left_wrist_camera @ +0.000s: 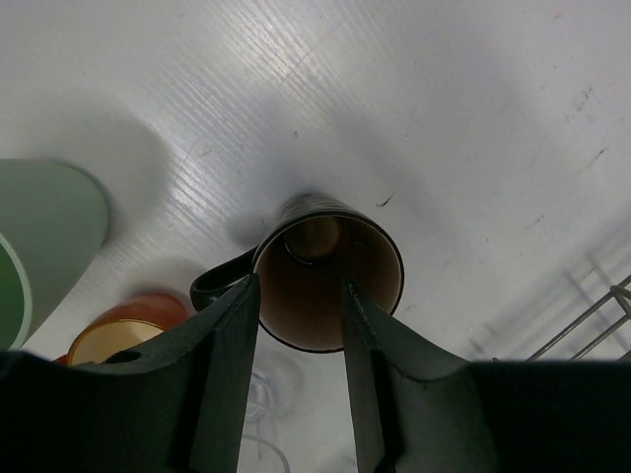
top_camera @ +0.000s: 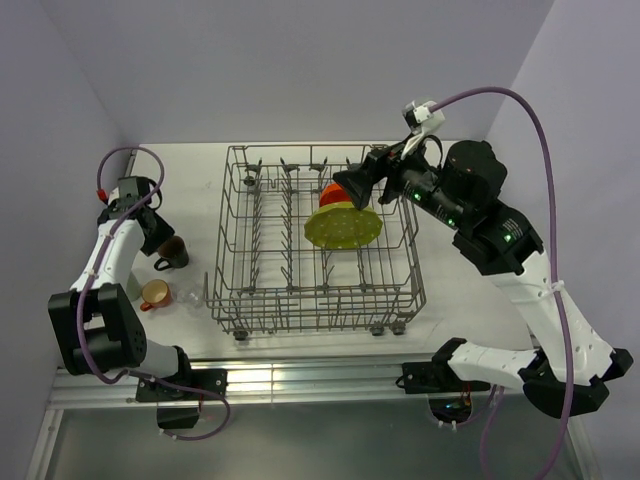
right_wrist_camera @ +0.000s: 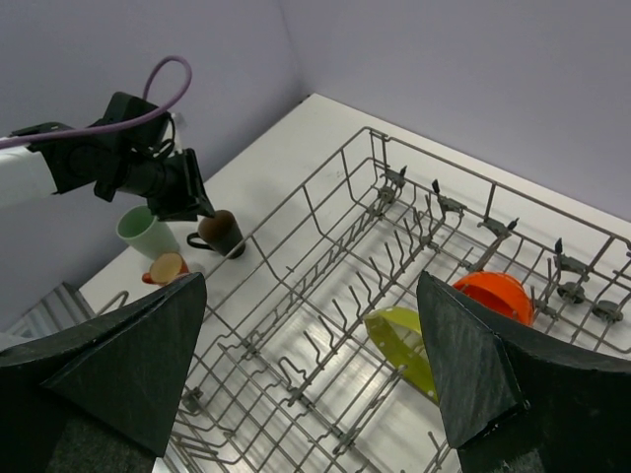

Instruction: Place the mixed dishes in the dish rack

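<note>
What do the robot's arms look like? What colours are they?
Both arms are white tubes with chunky black joints. The left arm and the right arm each carry a looping purple cable. Tiny green lights glow on the right arm's black part. The fingers are black, flat and wedge-shaped.

White, faintly grained tabletop. Carrying a large rectangular grey wire dish rack on small wheels. Left of it, apart: upright dark brown mug, small orange handled cup, clear glass just beside that cup, pale green cup beyond the mug, away from the rack.
</note>
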`<action>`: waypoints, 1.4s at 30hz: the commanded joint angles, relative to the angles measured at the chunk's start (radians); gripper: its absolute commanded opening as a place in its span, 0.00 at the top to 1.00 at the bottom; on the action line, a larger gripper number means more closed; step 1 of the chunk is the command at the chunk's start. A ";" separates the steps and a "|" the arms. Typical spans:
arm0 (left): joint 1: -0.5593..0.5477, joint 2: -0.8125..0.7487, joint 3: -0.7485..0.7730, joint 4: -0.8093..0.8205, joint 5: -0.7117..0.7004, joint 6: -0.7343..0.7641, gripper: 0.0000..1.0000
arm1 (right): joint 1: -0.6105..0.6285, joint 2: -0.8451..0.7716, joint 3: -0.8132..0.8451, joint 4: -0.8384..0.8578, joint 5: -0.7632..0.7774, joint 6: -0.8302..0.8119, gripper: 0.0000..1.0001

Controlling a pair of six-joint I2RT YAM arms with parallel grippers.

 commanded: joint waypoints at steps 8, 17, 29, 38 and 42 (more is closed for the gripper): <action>0.028 0.039 -0.026 0.047 -0.009 0.026 0.53 | 0.005 0.011 -0.020 0.033 0.018 -0.024 0.05; 0.047 0.088 -0.025 0.063 0.009 0.037 0.53 | 0.005 0.005 -0.031 0.044 0.013 -0.018 0.05; 0.059 0.196 0.074 0.028 0.049 0.047 1.00 | 0.005 0.037 -0.008 0.016 0.001 -0.018 0.00; 0.059 0.046 0.166 -0.062 0.076 0.018 1.00 | 0.006 0.129 0.046 -0.027 -0.054 0.005 0.00; 0.059 -0.105 0.306 -0.125 0.167 -0.002 1.00 | 0.005 0.185 0.072 -0.035 -0.115 0.049 0.00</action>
